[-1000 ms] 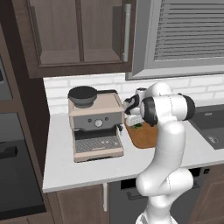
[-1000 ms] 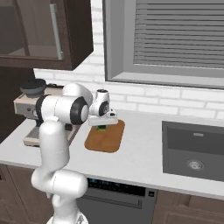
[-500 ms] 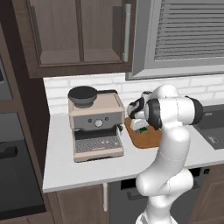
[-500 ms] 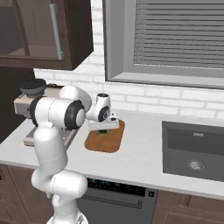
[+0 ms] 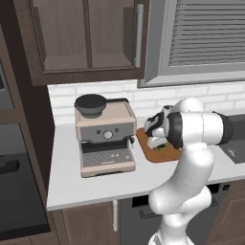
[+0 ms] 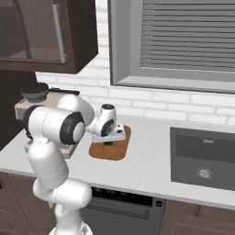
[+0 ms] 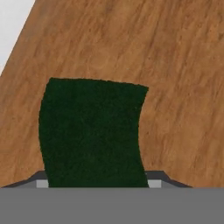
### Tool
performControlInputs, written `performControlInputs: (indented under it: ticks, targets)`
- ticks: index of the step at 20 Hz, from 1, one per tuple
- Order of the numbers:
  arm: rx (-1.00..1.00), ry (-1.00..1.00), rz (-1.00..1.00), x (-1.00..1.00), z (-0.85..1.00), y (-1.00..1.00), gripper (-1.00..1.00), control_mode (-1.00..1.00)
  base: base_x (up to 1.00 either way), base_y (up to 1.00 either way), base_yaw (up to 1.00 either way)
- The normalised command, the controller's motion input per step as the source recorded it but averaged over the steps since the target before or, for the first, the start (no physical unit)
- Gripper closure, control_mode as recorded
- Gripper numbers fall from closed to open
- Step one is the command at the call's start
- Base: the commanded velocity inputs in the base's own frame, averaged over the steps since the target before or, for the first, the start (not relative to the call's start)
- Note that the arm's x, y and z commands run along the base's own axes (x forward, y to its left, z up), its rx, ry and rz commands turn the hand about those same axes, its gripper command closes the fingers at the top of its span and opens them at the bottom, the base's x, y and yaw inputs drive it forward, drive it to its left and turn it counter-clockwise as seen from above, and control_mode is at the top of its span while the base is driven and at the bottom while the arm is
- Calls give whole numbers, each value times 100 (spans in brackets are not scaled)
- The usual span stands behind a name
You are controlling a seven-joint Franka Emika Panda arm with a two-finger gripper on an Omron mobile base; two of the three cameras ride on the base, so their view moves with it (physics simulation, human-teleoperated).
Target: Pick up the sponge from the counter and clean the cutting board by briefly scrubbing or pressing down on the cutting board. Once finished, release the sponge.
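The dark green sponge (image 7: 92, 131) sits between my two fingertips, and my gripper (image 7: 97, 183) is shut on it. Right behind it lies the brown wooden cutting board (image 7: 175, 65), with a corner of the pale counter (image 7: 13, 22) beside it. From the base, my gripper (image 6: 109, 140) points down at the cutting board (image 6: 103, 153), the sponge (image 6: 108, 144) a small green patch under the hand, at or just above the wood. From the left, the gripper (image 5: 160, 142) hangs low over the cutting board (image 5: 149, 149), and the arm hides the board's right part.
A beige coffee machine (image 5: 105, 139) stands on the counter (image 5: 95, 184) just left of the board. A dark sink (image 6: 204, 158) is sunk into the counter to the right. White brick wall, upper cabinets and a window with blinds lie behind.
The hand has moved across the cutting board toward its front edge with the sponge still in it. The elbow has swung outward. Nothing else on the counter has moved.
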Motion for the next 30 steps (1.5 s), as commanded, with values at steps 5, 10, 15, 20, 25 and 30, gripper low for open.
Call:
performControlInputs:
  ticks: [5,10,15,20,25,30]
  targets:
    - [7,-3,5,-70,-35,-11,100,-100,0,0,0]
    - [8,-3,4,-74,-28,-15,100,-100,0,0,0]
    - [4,-2,3,-50,-19,-26,100,-100,0,0,0]
    - [0,0,4,0,-18,-39,100,-100,0,0,0]
    - [0,0,1,5,-12,-42,100,-100,0,0,0]
    - [0,0,1,3,-5,-32,100,-100,0,0,0]
